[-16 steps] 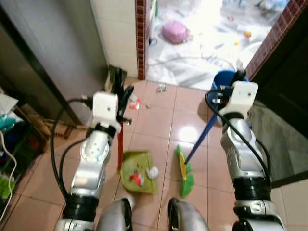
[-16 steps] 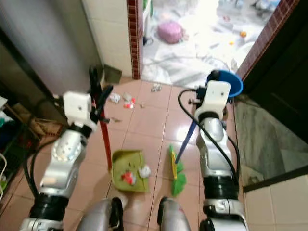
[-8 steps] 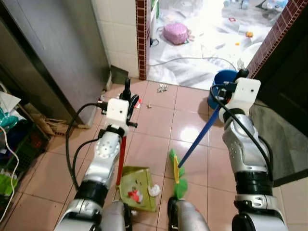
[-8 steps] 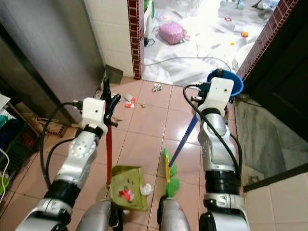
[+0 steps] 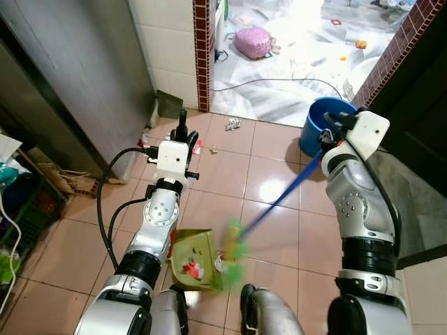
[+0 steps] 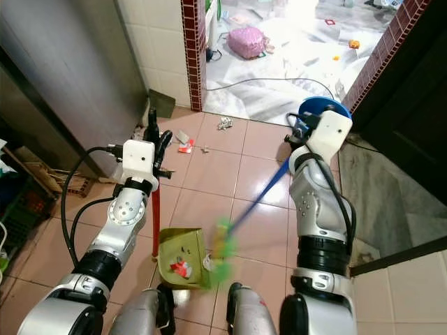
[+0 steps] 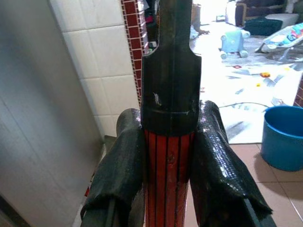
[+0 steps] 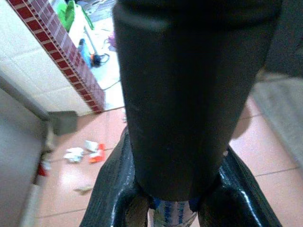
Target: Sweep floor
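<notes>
Over the tiles, left gripper clamps the dustpan handle upright; right gripper grips the slanted broom.

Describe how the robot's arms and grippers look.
Both arms are silver, jointed metal shells with black collars near the elbows and looping black cables. Each wrist carries a white boxy camera housing. The left gripper and right gripper each have two long black fingers with a textured, shiny skin.

Head eyes look steeply down at the tiled floor; wrist cameras sit close along gripped handles, sharing the doorway.
</notes>
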`<state>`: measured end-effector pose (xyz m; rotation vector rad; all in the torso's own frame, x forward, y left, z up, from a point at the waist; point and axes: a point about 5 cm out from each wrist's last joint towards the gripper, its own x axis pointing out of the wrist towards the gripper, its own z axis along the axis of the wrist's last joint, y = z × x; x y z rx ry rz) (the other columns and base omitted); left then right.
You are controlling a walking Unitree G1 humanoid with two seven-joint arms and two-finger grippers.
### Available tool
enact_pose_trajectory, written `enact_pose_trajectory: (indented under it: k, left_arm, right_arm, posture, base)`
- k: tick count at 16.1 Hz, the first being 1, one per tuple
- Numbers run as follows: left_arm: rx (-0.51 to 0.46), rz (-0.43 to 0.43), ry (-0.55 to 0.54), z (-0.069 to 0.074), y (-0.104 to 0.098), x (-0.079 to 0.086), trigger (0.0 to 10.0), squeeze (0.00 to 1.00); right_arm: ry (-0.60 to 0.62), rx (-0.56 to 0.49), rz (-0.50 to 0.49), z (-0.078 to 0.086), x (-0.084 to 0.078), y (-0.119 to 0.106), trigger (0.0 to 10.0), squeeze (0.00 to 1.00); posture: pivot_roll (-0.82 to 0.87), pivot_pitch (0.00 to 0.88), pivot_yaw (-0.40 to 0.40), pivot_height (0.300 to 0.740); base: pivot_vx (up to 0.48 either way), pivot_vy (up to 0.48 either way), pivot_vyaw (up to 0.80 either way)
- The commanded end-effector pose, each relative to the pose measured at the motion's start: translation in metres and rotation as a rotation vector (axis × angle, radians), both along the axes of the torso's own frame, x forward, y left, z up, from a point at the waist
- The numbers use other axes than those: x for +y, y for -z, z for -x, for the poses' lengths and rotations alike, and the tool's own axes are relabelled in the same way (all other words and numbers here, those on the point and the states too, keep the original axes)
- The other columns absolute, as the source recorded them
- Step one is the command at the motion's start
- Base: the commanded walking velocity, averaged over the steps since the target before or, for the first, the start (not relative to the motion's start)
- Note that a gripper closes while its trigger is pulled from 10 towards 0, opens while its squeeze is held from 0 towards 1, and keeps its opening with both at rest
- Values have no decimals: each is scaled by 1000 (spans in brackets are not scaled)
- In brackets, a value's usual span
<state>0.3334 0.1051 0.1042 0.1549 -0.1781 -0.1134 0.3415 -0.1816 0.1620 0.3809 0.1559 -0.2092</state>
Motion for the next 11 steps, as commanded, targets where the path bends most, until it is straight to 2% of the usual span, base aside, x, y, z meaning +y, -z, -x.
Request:
enact_pose_trajectory:
  k: [1, 5, 8, 11]
  left_arm:
    - [-6, -14, 11, -1, 0, -3, 10000, 0]
    - [2, 5, 19, -2, 2, -4, 10000, 0]
    - [55, 70, 16, -4, 8, -1, 10000, 0]
    - [78, 116, 27, -5, 9, 0, 10000, 0]
  right_arm:
    - [-44, -55, -94, -3, 10, -14, 10000, 0]
    - [-69, -72, -111, -6, 12, -22, 10000, 0]
    - [-126, -77, -111, -9, 16, -26, 10000, 0]
    - [-191, -88, -62, -8, 22, -27, 10000, 0]
  posture:
    - [-118, 159, -2, 740]
    - [-120, 157, -2, 740]
    - [-119, 155, -3, 740]
    - [-103, 166, -6, 740]
  base:
    - [0, 0, 0]
    - [0, 0, 0]
    - [0, 0, 0]
    - [0, 0, 0]
